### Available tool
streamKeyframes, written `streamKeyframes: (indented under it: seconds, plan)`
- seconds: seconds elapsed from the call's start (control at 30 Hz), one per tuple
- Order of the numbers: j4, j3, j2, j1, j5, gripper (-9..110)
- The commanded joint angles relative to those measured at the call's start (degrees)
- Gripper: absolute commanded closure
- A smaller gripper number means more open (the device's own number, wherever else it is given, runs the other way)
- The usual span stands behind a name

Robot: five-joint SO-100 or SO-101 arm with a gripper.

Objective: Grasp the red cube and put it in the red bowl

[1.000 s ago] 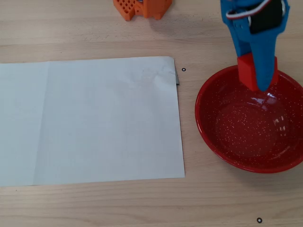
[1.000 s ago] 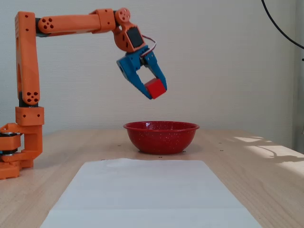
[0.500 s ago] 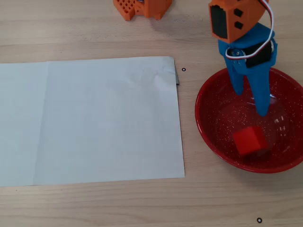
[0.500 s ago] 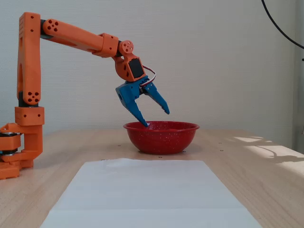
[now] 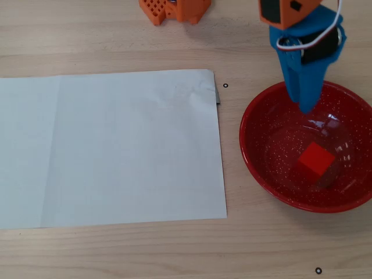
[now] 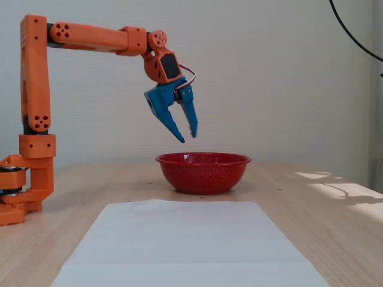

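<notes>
The red cube [image 5: 315,161] lies inside the red bowl [image 5: 256,151], on its bottom, right of centre in the overhead view. The bowl is glossy red with white speckles and stands on the wooden table; in the fixed view the bowl [image 6: 203,173] hides the cube. My blue gripper [image 6: 187,137] hangs in the air above the bowl's left rim in the fixed view, jaws parted and empty. In the overhead view the gripper [image 5: 306,104] points down over the bowl's far rim, apart from the cube.
A large white paper sheet [image 5: 110,148] lies flat on the table left of the bowl. The orange arm base [image 6: 27,191] stands at the table's left in the fixed view and shows at the top edge of the overhead view [image 5: 174,10].
</notes>
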Motion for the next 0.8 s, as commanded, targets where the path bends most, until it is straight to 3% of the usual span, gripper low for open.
streamKeyframes:
  seconds: [0.0,0.47,0.77]
  plan:
    - [3.16,-7.73,10.11,-3.34,-0.35,101]
    - [18.19,-2.29,30.50,-13.62,5.54,101]
    - [17.23,24.43,55.37,-24.43,8.79,101]
